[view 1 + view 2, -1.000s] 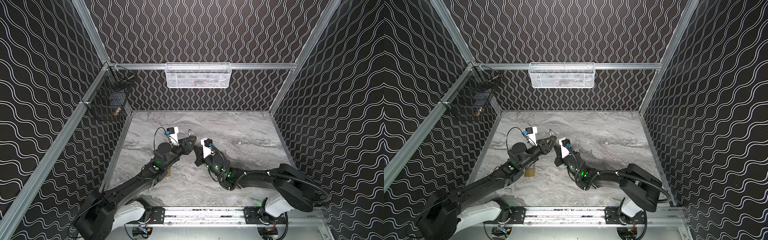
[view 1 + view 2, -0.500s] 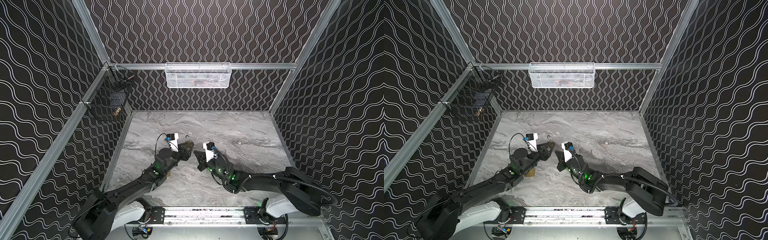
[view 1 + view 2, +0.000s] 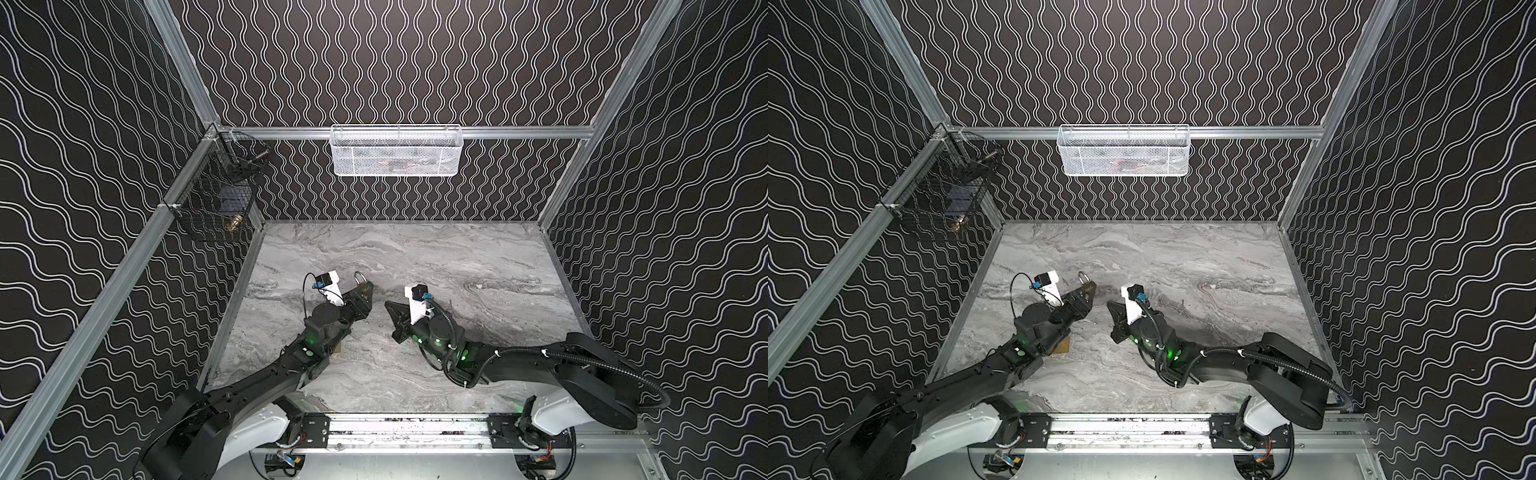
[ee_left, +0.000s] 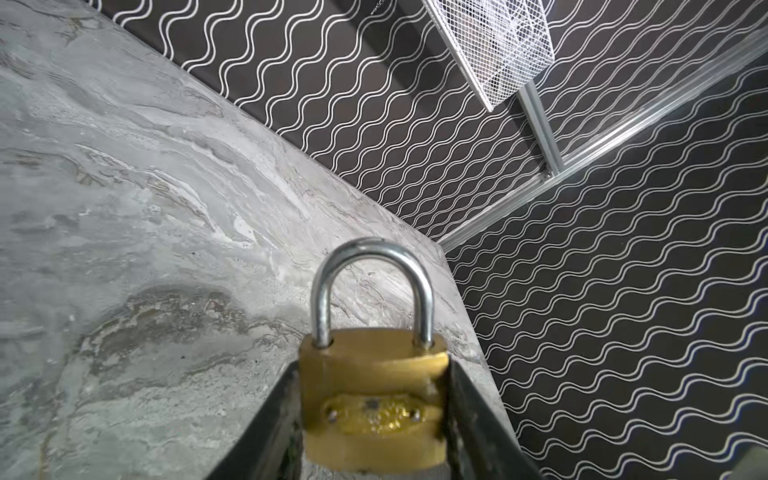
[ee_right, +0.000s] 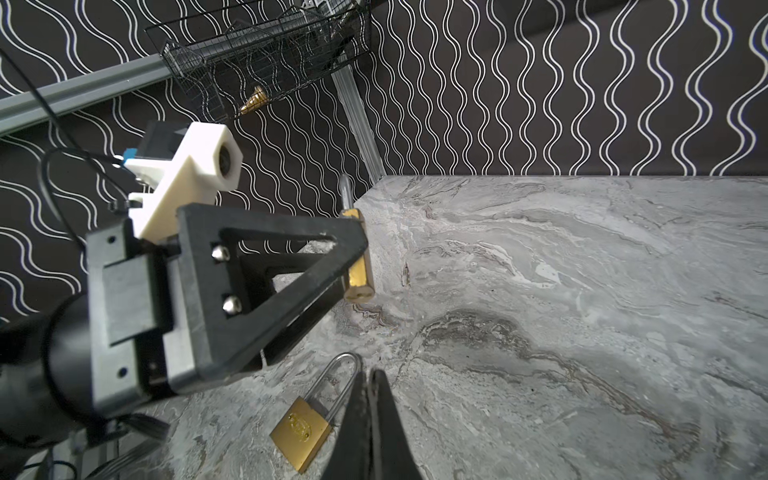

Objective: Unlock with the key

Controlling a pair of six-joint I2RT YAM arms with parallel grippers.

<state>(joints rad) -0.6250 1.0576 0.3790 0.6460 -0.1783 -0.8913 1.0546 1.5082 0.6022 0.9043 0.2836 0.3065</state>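
Padlock [image 4: 374,399] stands shackle-up, grasped by the left fingers [image 4: 266,432], with the clenched, seemingly keyless right fingers [image 5: 388,419] apart to its right.

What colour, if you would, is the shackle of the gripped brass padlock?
Shiny silver shackle, clearest in the left wrist view.

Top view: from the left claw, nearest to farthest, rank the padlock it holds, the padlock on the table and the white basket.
1. Held padlock, in the left gripper.
2. Table padlock, under that arm.
3. White basket, on the back wall.
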